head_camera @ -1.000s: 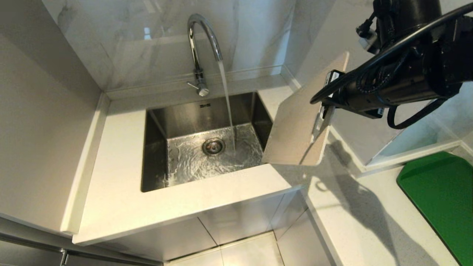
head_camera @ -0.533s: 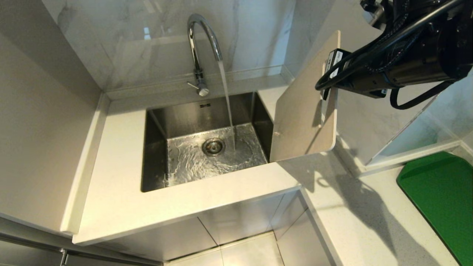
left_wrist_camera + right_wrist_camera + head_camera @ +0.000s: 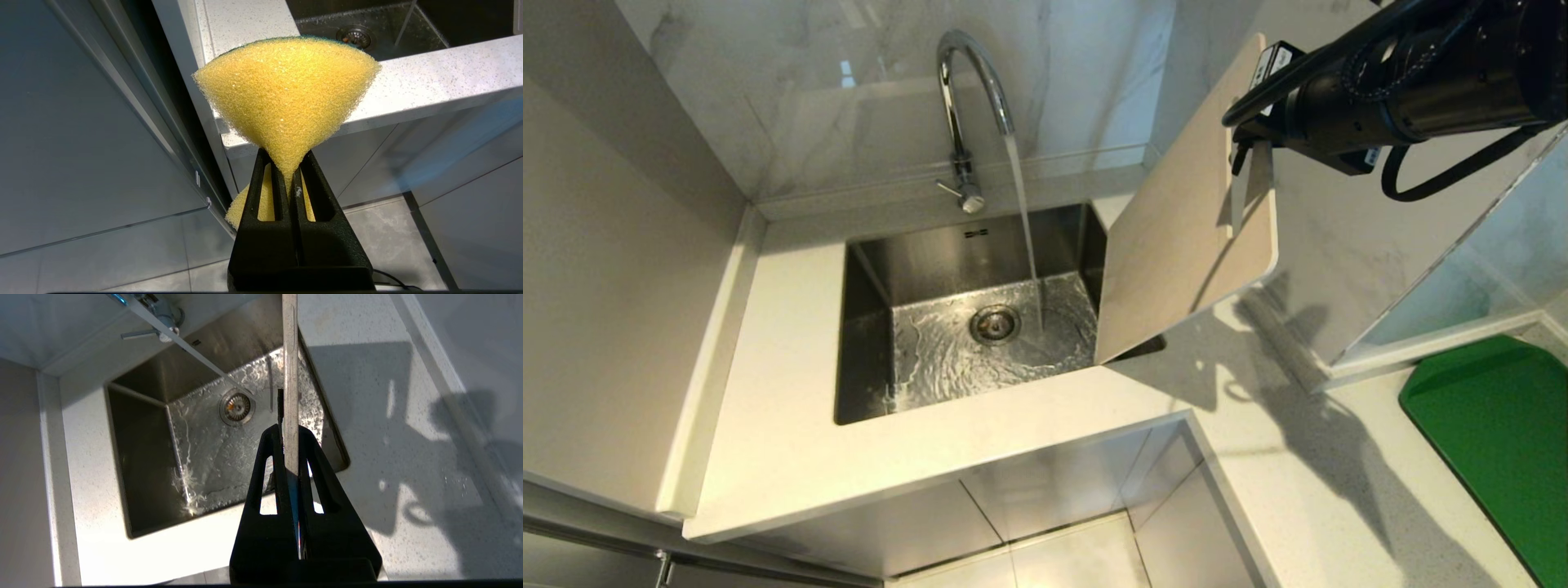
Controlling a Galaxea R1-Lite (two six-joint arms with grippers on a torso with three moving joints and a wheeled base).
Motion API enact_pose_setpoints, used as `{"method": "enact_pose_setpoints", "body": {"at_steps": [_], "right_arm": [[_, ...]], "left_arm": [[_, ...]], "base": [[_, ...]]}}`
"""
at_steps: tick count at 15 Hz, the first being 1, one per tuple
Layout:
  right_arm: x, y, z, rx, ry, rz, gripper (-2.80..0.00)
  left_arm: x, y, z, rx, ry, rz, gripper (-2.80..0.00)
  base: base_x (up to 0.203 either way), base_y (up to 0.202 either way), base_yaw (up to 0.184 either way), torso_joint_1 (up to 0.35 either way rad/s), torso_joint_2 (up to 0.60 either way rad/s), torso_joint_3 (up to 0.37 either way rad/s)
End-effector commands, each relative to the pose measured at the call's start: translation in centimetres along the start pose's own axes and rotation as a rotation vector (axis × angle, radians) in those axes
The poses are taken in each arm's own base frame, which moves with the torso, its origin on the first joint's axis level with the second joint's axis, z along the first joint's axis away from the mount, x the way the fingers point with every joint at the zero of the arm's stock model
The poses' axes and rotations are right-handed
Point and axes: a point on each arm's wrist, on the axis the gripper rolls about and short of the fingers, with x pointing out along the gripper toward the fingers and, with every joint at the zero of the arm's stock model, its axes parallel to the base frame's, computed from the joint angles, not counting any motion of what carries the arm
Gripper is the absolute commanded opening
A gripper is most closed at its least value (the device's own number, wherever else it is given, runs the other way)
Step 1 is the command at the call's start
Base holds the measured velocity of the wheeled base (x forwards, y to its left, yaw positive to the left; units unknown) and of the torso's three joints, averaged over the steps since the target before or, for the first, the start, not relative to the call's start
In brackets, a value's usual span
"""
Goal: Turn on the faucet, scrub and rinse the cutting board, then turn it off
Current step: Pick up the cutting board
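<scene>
sink (image 3: 866, 327) | cutting board (image 3: 1176, 245) overhangs right rim | right pincer (image 3: 291, 435) clamped

From my seat the head view is bright and unevenly lit. Light seems to come from high at about eleven o'clock, since the right arm (image 3: 1405, 77) and the cutting board (image 3: 1184, 212) throw a hard, dark shadow across the countertop (image 3: 1339, 490) toward five o'clock. The faucet (image 3: 968, 106) carries sharp chrome glints, and the wet sink floor (image 3: 947, 351) sparkles. In the right wrist view the near counter edge blows out white. The left wrist view is dimmer, with the sponge (image 3: 286, 94) crisp.
</scene>
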Motion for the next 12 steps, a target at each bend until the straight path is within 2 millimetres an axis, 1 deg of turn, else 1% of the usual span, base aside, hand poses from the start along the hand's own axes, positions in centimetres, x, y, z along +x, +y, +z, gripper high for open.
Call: {"method": "enact_pose_setpoints", "body": {"at_steps": [1, 5, 8, 11, 12], "right_arm": [[0.0, 0.0, 0.0, -0.008, 0.004, -0.003, -2.8], [-1.0, 0.1, 0.5, -0.008, -0.015, 0.018, -2.8], [-2.7, 0.2, 1.2, 0.05, -0.054, 0.031, -2.8], [-4.0, 0.2, 1.6, 0.13, -0.066, 0.031, -2.8], [-4.7, 0.1, 1.6, 0.148, -0.059, 0.026, -2.8]], "left_arm": [[0.0, 0.0, 0.0, -0.001, -0.004, 0.001, -2.8], [0.0, 0.0, 0.0, -0.001, -0.004, 0.001, -2.8], [0.0, 0.0, 0.0, -0.001, -0.004, 0.001, -2.8], [0.0, 0.0, 0.0, -0.001, -0.003, 0.001, -2.8], [0.0, 0.0, 0.0, -0.001, -0.004, 0.001, -2.8]], "base": [[0.0, 0.0, 0.0, 0.0, 0.0, 0.0], [0.0, 0.0, 0.0, 0.0, 0.0, 0.0], [0.0, 0.0, 0.0, 0.0, 0.0, 0.0], [0.0, 0.0, 0.0, 0.0, 0.0, 0.0], [0.0, 0.0, 0.0, 0.0, 0.0, 0.0]]}}
